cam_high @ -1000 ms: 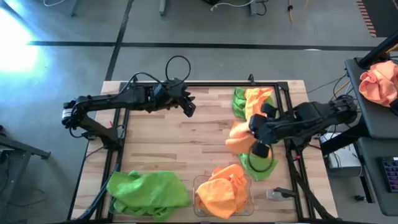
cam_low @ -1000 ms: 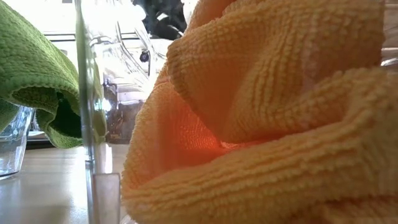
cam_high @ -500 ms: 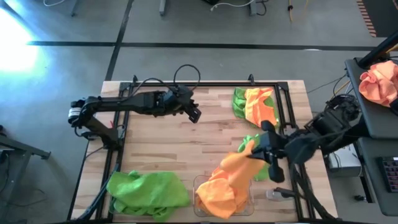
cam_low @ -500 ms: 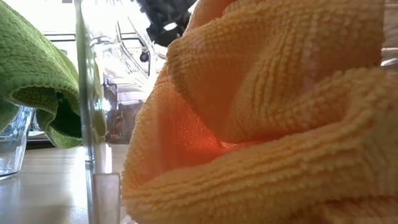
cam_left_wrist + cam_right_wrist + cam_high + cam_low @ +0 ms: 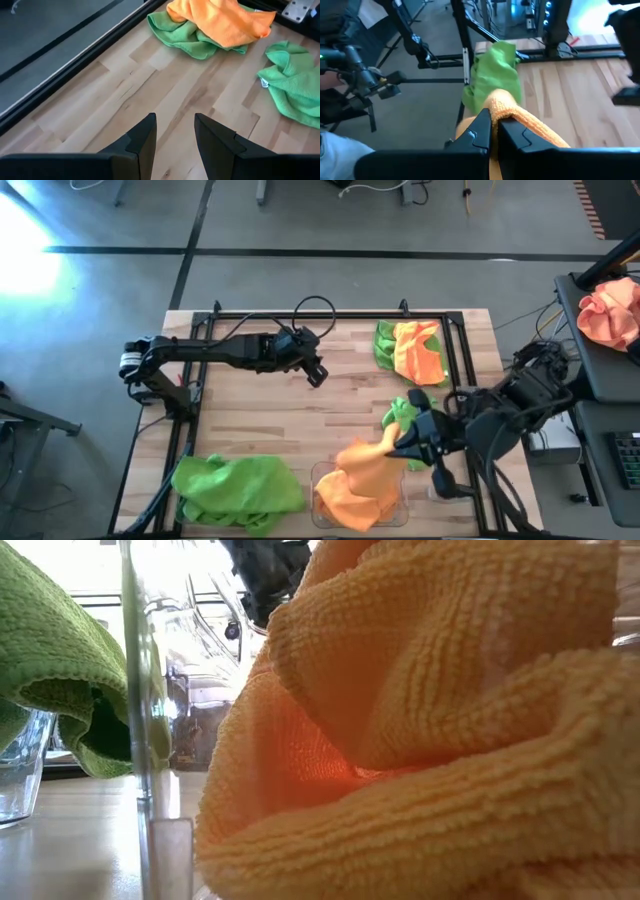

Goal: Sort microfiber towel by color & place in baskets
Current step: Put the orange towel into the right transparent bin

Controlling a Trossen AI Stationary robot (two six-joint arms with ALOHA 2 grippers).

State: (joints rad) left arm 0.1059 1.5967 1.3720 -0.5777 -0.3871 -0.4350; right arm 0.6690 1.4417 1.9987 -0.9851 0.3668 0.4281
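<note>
My right gripper [image 5: 397,448] is shut on an orange microfiber towel [image 5: 362,462], over the clear basket [image 5: 318,476] at the near edge that holds more orange towels [image 5: 350,505]. They fill the low view as an orange heap [image 5: 430,740]. Green towels [image 5: 238,490] cover the basket to its left. A green and orange pile [image 5: 410,348] lies at the far right, and one green towel [image 5: 403,416] lies near the right gripper. My left gripper [image 5: 315,370] hovers open over bare wood, its fingers [image 5: 175,135] toward that pile [image 5: 215,22]. My right gripper pinches a bunched-up part [image 5: 496,105] of the orange towel between its two fingers. The fingers come from the table's right, slanting down. The towel hangs below and ahead of them, slack, over the orange heap in the basket; whether its lower end rests on the heap I cannot tell.
Black frame rails [image 5: 330,315] run around the tabletop. A peach-orange cloth bundle [image 5: 610,315] lies on a dark stand beyond the right edge. Bare wood [image 5: 290,420] lies in the table's middle. A small pale object [image 5: 445,492] sits right of the orange basket.
My right gripper has carried the orange towel up and toward the near edge, tipping more level, until it hangs over the orange basket. A green towel that lay under it now shows. My left gripper has reached down and toward the table's right.
</note>
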